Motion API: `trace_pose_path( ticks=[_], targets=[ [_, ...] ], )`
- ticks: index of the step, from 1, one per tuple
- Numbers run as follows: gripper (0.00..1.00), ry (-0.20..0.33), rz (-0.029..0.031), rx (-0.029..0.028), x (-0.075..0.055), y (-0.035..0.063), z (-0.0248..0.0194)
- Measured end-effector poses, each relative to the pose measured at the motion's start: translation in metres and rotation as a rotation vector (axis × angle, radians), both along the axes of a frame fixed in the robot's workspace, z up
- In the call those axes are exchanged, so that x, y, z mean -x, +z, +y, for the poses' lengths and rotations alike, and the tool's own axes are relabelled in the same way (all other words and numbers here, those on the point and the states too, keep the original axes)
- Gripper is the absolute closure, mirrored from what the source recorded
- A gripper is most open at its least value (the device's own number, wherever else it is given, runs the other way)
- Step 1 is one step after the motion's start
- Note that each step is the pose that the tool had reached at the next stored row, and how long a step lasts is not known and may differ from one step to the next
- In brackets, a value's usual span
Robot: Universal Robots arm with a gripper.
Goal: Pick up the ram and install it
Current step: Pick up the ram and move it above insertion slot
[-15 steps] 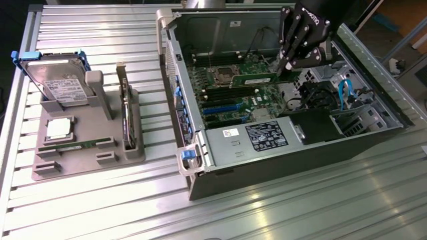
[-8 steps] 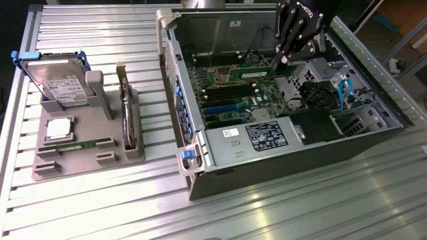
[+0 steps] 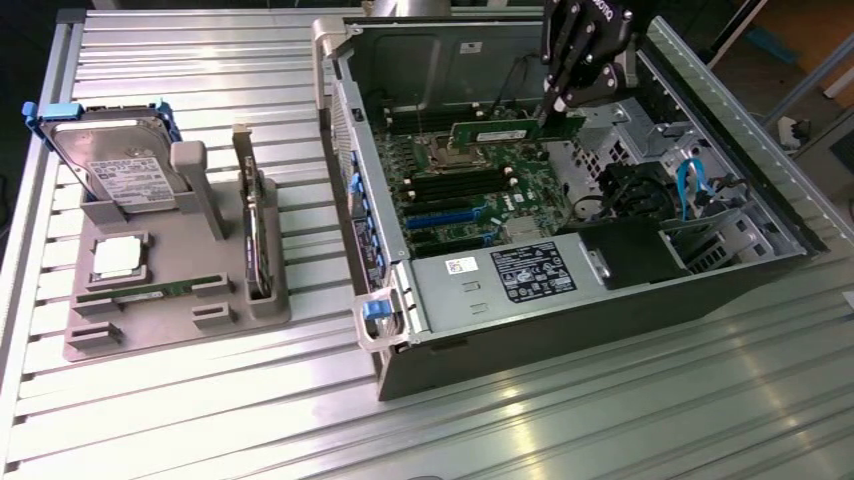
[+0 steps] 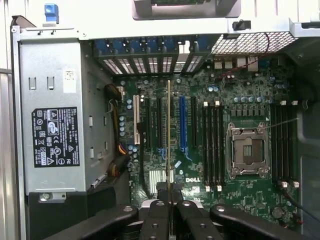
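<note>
The ram (image 3: 501, 133) is inside the open computer case (image 3: 561, 340), held in the air above the motherboard (image 3: 467, 185) and not seated in any slot. In the exterior view it shows broadside, a green stick lying level with a pale label on its face, close to the CPU socket (image 3: 447, 150). The wrist view shows the ram (image 4: 169, 130) edge-on as a thin pale line. That line runs over the expansion slots, between a black one and the blue slot (image 4: 182, 125).

The gripper (image 3: 561, 108) reaches down from above and clamps one end of the stick. In the wrist view the gripper (image 4: 170, 192) has its two dark fingers (image 4: 156, 217) pressed against either face of the stick. The jaws are nearly together, with just the board's thickness between them.

The wrist view also shows the long black memory slots (image 4: 212, 145) flanking the socket (image 4: 247, 150), their white latches at both ends, and the labelled power supply (image 4: 52, 135).

The exterior view takes in more of the ribbed metal table (image 3: 601, 420). Well apart from the case, toward the exterior view's left, sits a grey holder (image 3: 174, 320). It carries a hard drive (image 3: 114, 165) standing upright, an expansion card (image 3: 251, 220) on edge, and a second memory stick (image 3: 147, 291) standing on its long edge.
</note>
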State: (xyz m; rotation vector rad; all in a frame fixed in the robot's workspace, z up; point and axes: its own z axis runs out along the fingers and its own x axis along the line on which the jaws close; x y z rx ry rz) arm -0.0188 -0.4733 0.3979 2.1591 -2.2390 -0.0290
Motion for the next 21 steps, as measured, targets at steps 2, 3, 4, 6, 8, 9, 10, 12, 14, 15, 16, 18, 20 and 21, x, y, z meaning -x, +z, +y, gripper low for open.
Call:
trace_pose_path(
  ticks=[2, 3, 4, 6, 8, 9, 10, 12, 14, 15, 16, 18, 20, 21],
  targets=[
    [0.88, 0.0, 0.0, -0.0001, 0.0, -0.0002, 0.0048],
    [0.88, 0.0, 0.0, -0.0001, 0.0, -0.0002, 0.0072],
    [0.88, 0.0, 0.0, 0.0001, 0.0, -0.0002, 0.0094],
    [0.88, 0.0, 0.0, 0.0, 0.0, -0.0004, 0.0135],
    [0.88, 0.0, 0.0, -0.0001, 0.0, -0.0005, 0.0175],
    [0.88, 0.0, 0.0, -0.0001, 0.0, -0.0006, 0.0196],
    [0.88, 0.0, 0.0, 0.0001, 0.0, -0.0006, 0.0214],
    [0.88, 0.0, 0.0, 0.0, 0.0, -0.0007, 0.0245],
    [0.88, 0.0, 0.0, 0.0, 0.0, -0.0007, 0.0261],
    [0.88, 0.0, 0.0, -0.0001, 0.0, -0.0007, 0.0261],
    [0.88, 0.0, 0.0, 0.0, 0.0, -0.0007, 0.0261],
    [0.88, 0.0, 0.0, 0.0, 0.0, -0.0007, 0.0261],
    [0.88, 0.0, 0.0, 0.0, 0.0, -0.0007, 0.0261],
    [0.88, 0.0, 0.0, 0.0, 0.0, -0.0007, 0.0261]
  ],
)
